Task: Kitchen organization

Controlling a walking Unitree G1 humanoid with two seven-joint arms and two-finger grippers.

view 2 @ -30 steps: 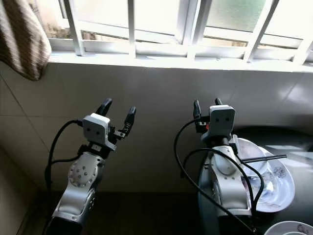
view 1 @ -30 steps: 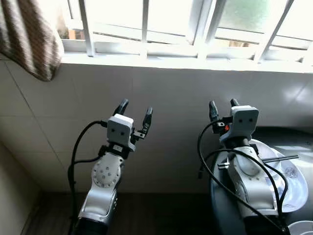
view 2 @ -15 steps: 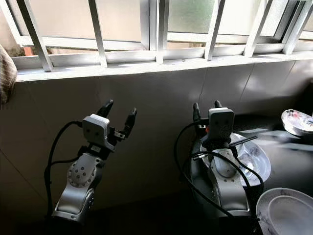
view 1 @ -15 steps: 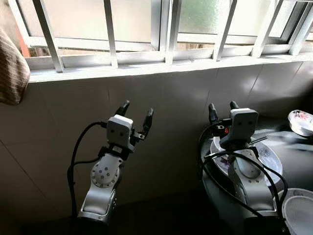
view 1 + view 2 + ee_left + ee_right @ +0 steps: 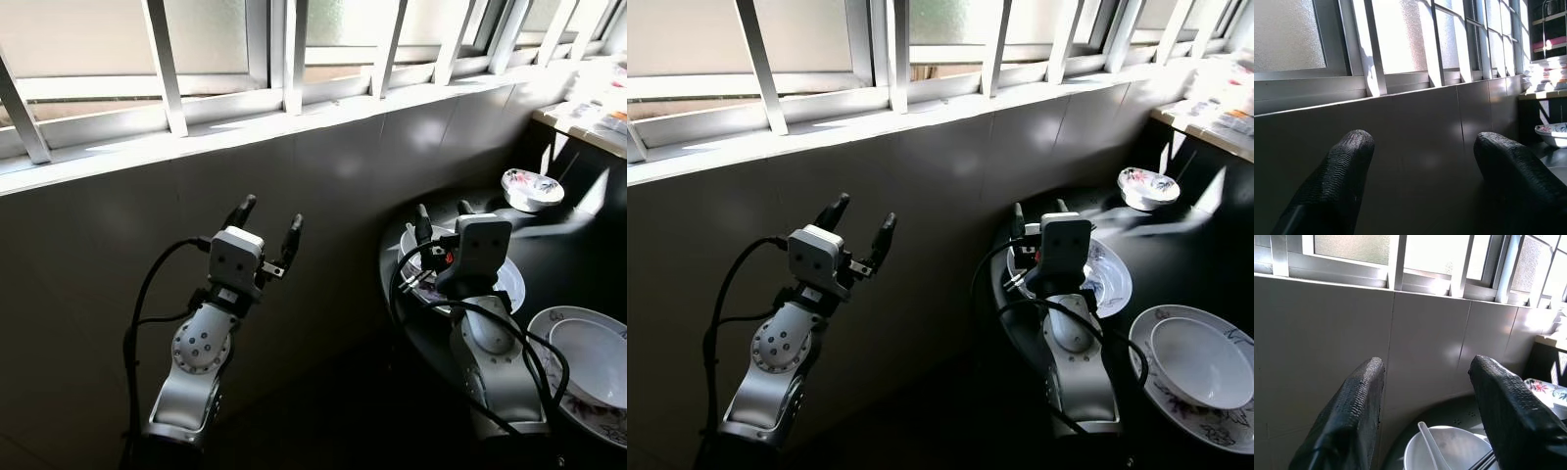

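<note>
— Black, round and glossy, that desk (image 5: 578,264); why are both arms raised level before it?

— Carried ready, I judge. The left gripper (image 5: 266,217) and right gripper (image 5: 439,215) both stand spread wide, holding nothing.

— And the dishes?

— White glazed bowl (image 5: 1444,450) with spoon just under the right gripper; patterned bowl (image 5: 530,188) by the tiled wall; plate (image 5: 586,372) nearer.

We note a white bowl (image 5: 1449,453) holding a spoon (image 5: 1431,444), a flowered bowl (image 5: 530,188) behind, stacked plates (image 5: 1195,370) nearest, all on the dark table (image 5: 578,259).
</note>
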